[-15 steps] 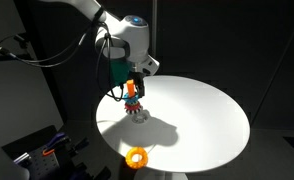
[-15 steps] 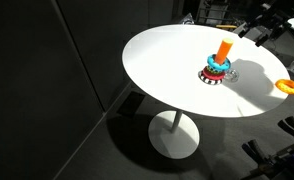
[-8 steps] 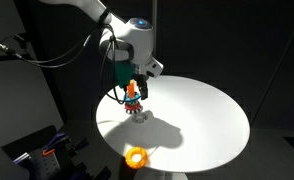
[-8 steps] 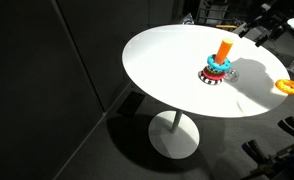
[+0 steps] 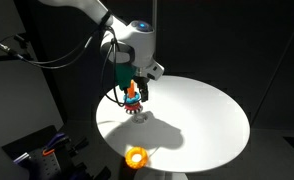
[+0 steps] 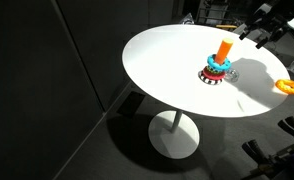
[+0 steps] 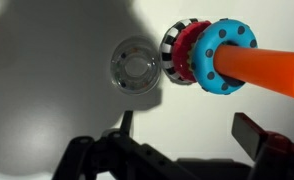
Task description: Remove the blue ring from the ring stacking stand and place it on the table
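Observation:
The ring stacking stand has an orange peg (image 6: 223, 50) (image 7: 262, 75) on a striped base. The blue ring (image 7: 223, 55) (image 6: 217, 67) sits on the peg over a red ring (image 7: 187, 50). In an exterior view the stand (image 5: 134, 103) is under my gripper (image 5: 137, 88). In the wrist view my gripper (image 7: 182, 135) is open, its fingers spread apart and empty, with the peg and blue ring just off to one side of them.
The round white table (image 5: 197, 120) (image 6: 167, 60) holds an orange ring (image 5: 136, 156) (image 6: 287, 86) lying near its edge. A clear round disc (image 7: 137, 68) lies on the table beside the stand base. Dark surroundings and equipment ring the table.
The gripper has shifted slightly downward and sideways above the stand. The rings and stand have not moved.

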`<action>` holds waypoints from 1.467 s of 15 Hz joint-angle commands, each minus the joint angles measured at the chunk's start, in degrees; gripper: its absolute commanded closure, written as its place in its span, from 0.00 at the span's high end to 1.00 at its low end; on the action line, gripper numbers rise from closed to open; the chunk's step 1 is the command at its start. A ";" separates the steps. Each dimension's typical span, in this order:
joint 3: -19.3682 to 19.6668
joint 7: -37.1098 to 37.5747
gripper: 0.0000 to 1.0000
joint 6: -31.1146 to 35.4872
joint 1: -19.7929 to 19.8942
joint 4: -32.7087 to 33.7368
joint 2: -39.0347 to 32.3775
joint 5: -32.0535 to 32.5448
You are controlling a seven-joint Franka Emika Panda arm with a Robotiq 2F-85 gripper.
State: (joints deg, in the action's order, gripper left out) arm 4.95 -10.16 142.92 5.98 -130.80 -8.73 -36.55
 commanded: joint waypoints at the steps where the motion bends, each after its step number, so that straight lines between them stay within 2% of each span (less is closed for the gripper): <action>1: -0.89 -4.01 1.00 -0.30 1.93 1.74 -2.23 -2.52; 10: -3.36 -17.01 1.00 -0.95 4.16 3.75 -6.74 -11.27; 22: -4.52 -26.18 1.00 -4.78 5.74 5.60 -9.83 -16.52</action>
State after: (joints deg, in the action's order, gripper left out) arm 1.18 -33.25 140.91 10.18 -126.79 -17.99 -51.13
